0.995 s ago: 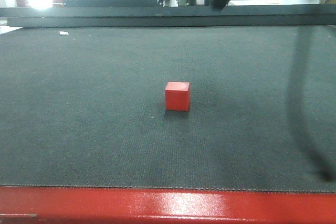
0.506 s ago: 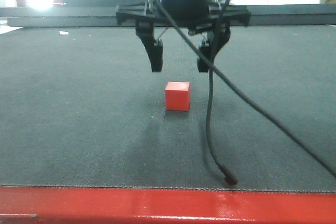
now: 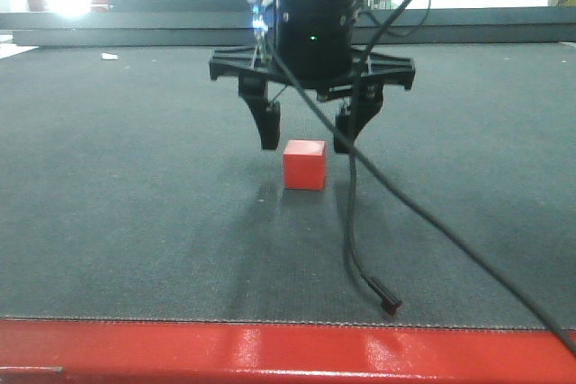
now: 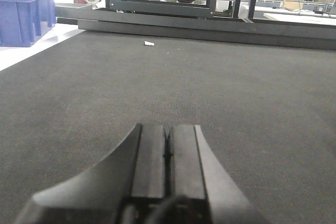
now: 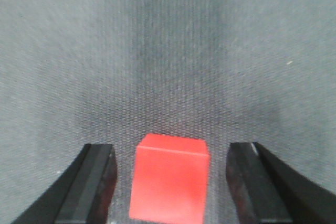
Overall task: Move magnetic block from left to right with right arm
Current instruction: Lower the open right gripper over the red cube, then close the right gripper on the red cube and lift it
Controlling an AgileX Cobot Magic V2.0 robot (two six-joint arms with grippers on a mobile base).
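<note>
— On the dark mat, what is shown at the middle?

— The magnetic block, a plain red cube, is seen resting flat on the mat, roughly at the centre of the front view. It is flanked by the right gripper, which is held spread wide over it. One black finger is placed on each side, with the tips about level with the cube's top edge.

— Is the cube touched?

— No contact is shown. In the right wrist view, a strip of mat is seen between the cube and each finger, so nothing is gripped.

— And the other arm?

— The left gripper is seen only from its own wrist camera, held low over the mat. Its two fingers are pressed together with nothing between them.

— What else is pictured?

— A black cable is draped down from the right arm, and its plug end is seen low, near the red front edge. A small white scrap is seen lying far back on the mat. A blue bin is placed beyond the mat's left side.
</note>
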